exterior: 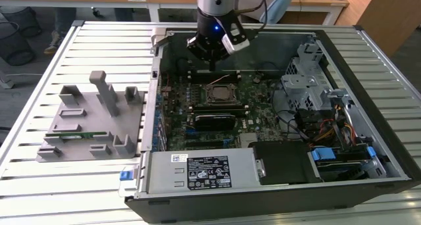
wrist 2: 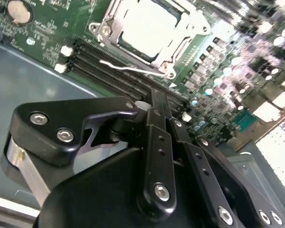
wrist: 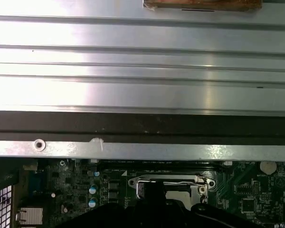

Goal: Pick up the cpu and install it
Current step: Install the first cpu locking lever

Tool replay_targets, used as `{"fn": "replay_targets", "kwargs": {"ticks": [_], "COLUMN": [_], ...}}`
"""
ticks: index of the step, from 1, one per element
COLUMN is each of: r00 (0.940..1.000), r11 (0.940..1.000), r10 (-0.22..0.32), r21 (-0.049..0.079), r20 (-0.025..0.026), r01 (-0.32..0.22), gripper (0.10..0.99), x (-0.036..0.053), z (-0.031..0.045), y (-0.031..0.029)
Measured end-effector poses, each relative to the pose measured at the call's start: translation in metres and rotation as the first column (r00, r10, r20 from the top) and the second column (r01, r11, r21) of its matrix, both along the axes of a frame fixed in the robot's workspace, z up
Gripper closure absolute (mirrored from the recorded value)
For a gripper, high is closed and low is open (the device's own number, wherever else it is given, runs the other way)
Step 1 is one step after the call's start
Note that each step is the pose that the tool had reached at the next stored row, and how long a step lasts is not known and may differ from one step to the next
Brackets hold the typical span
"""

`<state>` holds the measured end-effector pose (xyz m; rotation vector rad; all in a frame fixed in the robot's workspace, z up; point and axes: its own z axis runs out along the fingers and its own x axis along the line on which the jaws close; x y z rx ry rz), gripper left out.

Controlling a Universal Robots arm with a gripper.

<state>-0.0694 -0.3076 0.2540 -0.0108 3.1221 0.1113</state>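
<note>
CPU point(wrist 2: 149, 26) sits in the socket point(wrist 2: 109, 35) on the motherboard point(exterior: 217, 111), its silver top showing inside the metal frame in the second wrist view; in the exterior view you find it at the board's middle point(exterior: 219, 93). Your gripper point(exterior: 211, 67) hangs over the far part of the open case point(exterior: 368, 136), just beyond the socket, and carries nothing. Its black fingers point(wrist 2: 157, 102) look drawn together, pointing down at the memory slots point(wrist 2: 109, 71) beside the socket. You can see the socket's thin wire lever point(wrist 2: 133, 70) sticking out from the frame toward the memory slots. On the exterior view's left, a grey holder point(exterior: 92, 121) stands on the slatted table point(exterior: 39, 185), with a green memory stick point(exterior: 76, 134) lying in it.
</note>
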Motion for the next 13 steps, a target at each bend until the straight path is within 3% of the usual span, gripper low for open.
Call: {"fn": "replay_targets", "kwargs": {"ticks": [5, 13], "r00": [1.0000, 1.0000], "r11": [1.0000, 1.0000], "r10": [0.000, 0.000], "r21": [0.002, 0.004], "r20": [0.0001, 0.0000], "r01": [0.000, 0.000], "gripper": [0.980, 0.980], "x": [0.0061, 0.0104], "z": [-0.0020, -0.0150], "y": [-0.0002, -0.0009]}}
